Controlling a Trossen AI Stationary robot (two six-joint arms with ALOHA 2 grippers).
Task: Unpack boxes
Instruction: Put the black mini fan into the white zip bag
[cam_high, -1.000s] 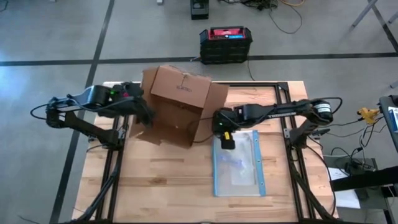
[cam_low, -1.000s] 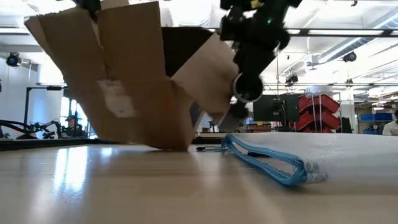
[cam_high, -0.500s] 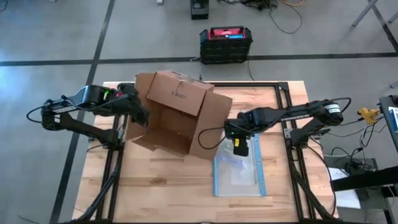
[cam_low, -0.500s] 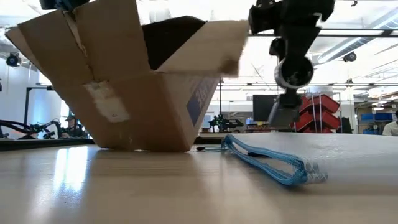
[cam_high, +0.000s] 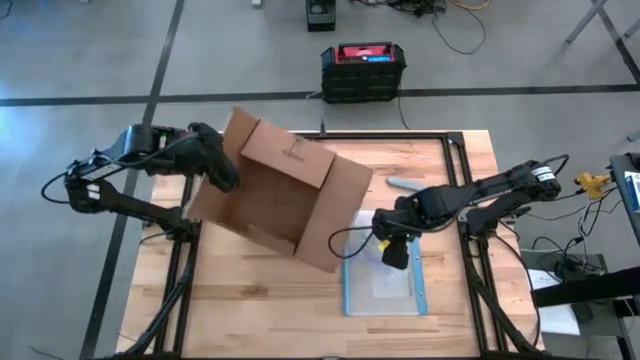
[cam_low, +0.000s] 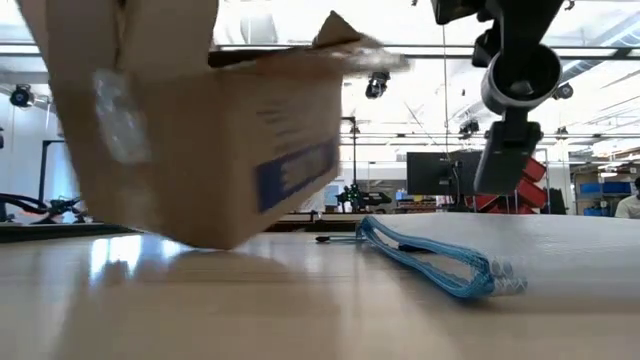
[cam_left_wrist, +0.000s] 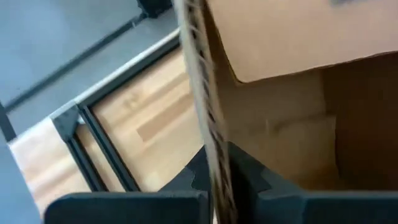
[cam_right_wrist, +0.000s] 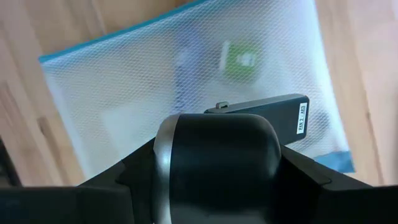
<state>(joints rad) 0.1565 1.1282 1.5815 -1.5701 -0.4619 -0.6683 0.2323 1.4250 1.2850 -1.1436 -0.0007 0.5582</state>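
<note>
Brown corrugated cardboard box (cam_high: 280, 195), open and tilted, at the wooden worktop (cam_high: 250, 290) centre-left. Left hand (cam_left_wrist: 214, 177) clamped on box's flap edge. Right hand (cam_high: 393, 252) hovers over clear blue-edged mesh pouch (cam_high: 385, 285); fingers about half open.

High cam: down at a slant. Low cam: table-level, across. Both share box (cam_high: 285, 195) & pouch (cam_low: 440, 258).

From the low view the box (cam_low: 200, 130) is motion-blurred and cut off at the top and left edges. A black object held in my right gripper (cam_right_wrist: 214, 165) fills the lower middle of its wrist view, hiding part of the pouch (cam_right_wrist: 186, 81), whose contents I can't identify.
</note>
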